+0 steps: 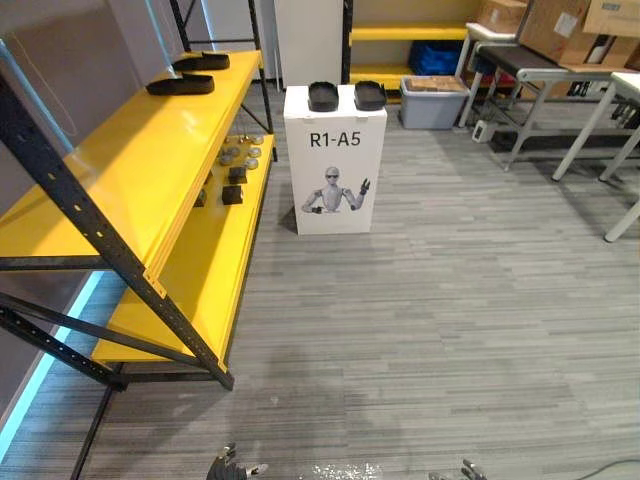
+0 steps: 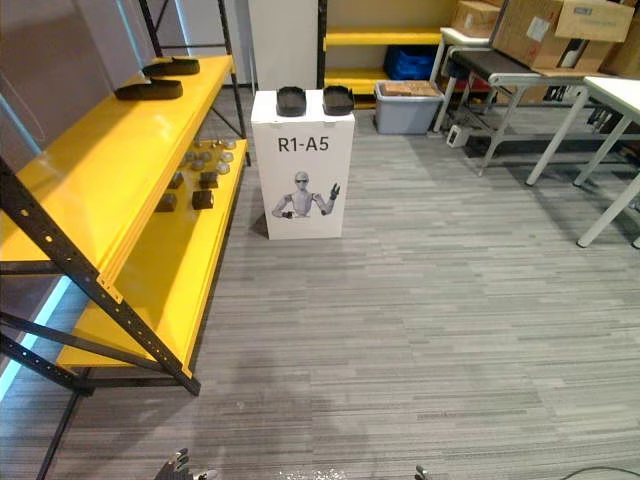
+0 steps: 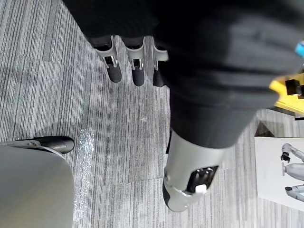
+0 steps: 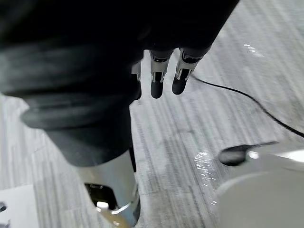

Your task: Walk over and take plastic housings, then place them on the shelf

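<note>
- Black plastic housing [image 1: 323, 96] and second plastic housing [image 1: 370, 95] side by side, just apart, on the flat top of a white pedestal box [image 1: 335, 190].
- White pedestal box upright on the grey striped carpet floor [image 1: 450, 330], just beside the far end of the yellow shelf [image 1: 130, 170], well ahead of both hands.
- Two more black housings [image 1: 181, 85] on the shelf's upper yellow board, at its far end, one behind the other and near each other.
- Small dark and silvery parts [image 1: 238, 160] scattered on the lower yellow board, near the box's left side; too small to tell what kind.
- Left hand [image 1: 228, 466] low at the near edge of the head views, over the carpet and well apart from box and shelf.
- Left fingers [image 3: 114, 71] straight in a loose row, dark tips aimed at the floor, holding nothing.
- Right hand [image 1: 467, 471] at the same near edge, over to the right, also above the carpet.
- Right fingers [image 4: 156, 85] straight and relaxed, close together, closed round nothing.
- Grey storage bin [image 1: 433, 103] on the floor behind and to the right of the box.
- Grey-topped desk [image 1: 510, 62] beyond the bin, with cardboard boxes [image 1: 560, 25] stacked on it.
- White desk [image 1: 625, 85] nearer on the right, on slanted white legs.
</note>
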You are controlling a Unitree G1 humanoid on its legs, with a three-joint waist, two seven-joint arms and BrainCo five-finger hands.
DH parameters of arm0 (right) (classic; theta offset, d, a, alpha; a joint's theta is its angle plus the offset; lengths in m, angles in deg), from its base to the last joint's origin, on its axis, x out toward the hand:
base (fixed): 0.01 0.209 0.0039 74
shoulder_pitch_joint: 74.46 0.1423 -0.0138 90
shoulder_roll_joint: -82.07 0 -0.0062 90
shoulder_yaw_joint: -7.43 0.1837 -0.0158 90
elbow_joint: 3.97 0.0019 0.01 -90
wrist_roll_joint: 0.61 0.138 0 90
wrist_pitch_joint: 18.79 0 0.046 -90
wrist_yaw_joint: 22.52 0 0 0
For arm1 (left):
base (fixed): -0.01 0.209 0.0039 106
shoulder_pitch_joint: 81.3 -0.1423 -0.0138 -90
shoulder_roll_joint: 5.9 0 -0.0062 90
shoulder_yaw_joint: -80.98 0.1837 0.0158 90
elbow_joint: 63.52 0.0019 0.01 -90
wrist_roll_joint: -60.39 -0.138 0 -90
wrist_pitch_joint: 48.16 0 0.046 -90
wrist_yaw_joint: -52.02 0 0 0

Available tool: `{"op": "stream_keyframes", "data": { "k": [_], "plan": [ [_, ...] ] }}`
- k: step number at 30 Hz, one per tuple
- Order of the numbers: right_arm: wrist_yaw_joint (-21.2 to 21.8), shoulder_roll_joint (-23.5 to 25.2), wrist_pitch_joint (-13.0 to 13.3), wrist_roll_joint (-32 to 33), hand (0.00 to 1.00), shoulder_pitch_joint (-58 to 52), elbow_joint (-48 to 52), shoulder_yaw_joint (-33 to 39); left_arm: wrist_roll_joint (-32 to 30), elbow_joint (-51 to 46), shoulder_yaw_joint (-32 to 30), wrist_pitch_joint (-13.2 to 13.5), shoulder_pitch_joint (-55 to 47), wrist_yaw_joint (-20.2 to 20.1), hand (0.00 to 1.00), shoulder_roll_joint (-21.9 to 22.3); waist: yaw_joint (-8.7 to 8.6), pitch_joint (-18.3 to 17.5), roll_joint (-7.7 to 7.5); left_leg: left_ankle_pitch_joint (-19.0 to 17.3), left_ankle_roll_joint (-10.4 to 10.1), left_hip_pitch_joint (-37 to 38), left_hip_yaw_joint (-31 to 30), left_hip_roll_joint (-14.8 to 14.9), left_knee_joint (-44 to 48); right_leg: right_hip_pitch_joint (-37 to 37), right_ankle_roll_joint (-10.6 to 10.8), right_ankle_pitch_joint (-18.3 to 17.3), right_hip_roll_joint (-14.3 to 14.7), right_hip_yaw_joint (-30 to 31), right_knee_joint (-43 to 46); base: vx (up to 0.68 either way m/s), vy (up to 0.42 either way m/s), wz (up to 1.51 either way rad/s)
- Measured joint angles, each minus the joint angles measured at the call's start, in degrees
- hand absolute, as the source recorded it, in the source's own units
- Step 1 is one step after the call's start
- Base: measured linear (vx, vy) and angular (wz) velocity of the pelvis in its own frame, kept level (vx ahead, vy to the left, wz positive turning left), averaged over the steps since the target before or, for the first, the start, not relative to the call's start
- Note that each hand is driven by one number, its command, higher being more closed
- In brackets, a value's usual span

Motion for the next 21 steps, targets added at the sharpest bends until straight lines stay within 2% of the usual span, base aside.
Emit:
{"op": "stream_keyframes", "data": {
  "k": [4, 9, 14, 18, 21],
  "plan": [
    [0.28, -1.7, 0.61, -3.09, 0.0, 0.03, 3.68, -1.01, -1.51, -1.24, -1.19, 0.02, 0.01, 0.07, 0.0, 0.11, -0.22, 0.48, -0.11, -0.81, -1.24, 1.01, 0.12, -0.05, -0.05, 1.54, 0.07, -0.03, -0.11, 0.01, -1.32, 0.06, -0.004, -0.03],
    [1.2, -2.06, 0.7, -3.16, 0.0, -0.01, 4.18, -1.01, -3.21, -1.42, -2.55, 0.0, -0.36, 0.09, 0.0, 0.2, -0.71, 0.53, -0.08, -1.46, -2.17, 1.33, 0.29, 0.0, 0.16, 1.97, 0.79, -0.5, -0.18, 0.06, -1.44, 0.01, -0.005, -0.02],
    [1.33, -2.45, 0.7, -0.8, 0.0, 0.07, 4.22, -0.98, -3.1, -1.42, -4.06, -0.01, -0.38, 0.16, 0.0, 0.66, -0.75, 0.59, 0.02, -1.6, -2.09, 1.16, 0.4, 0.02, 0.14, 1.64, 0.88, -0.58, -0.17, 0.12, -1.44, -0.02, -0.005, -0.02],
    [1.3, -2.45, 0.69, 0.25, 0.0, 0.72, 4.44, -0.95, -2.61, -1.6, -4.79, -0.02, -0.41, 0.32, 0.0, 0.95, -0.75, 0.62, 0.08, -2.17, -1.12, 0.23, 0.58, 0.02, 0.73, 0.74, 0.88, -0.62, -0.17, 0.16, -1.37, -0.03, 0.007, -0.04],
    [1.15, -2.46, 0.67, 1.2, 0.0, 2.14, 4.52, -0.72, -0.85, -4.22, -5.57, -0.03, -1.57, 0.5, 0.0, 1.28, -0.67, 0.88, 0.16, -4.31, -0.5, -1.52, 1.71, 0.07, 3.35, -1.2, 1.49, -2.56, -0.41, 0.67, 0.66, 0.0, 0.022, -0.14]
  ]
}}
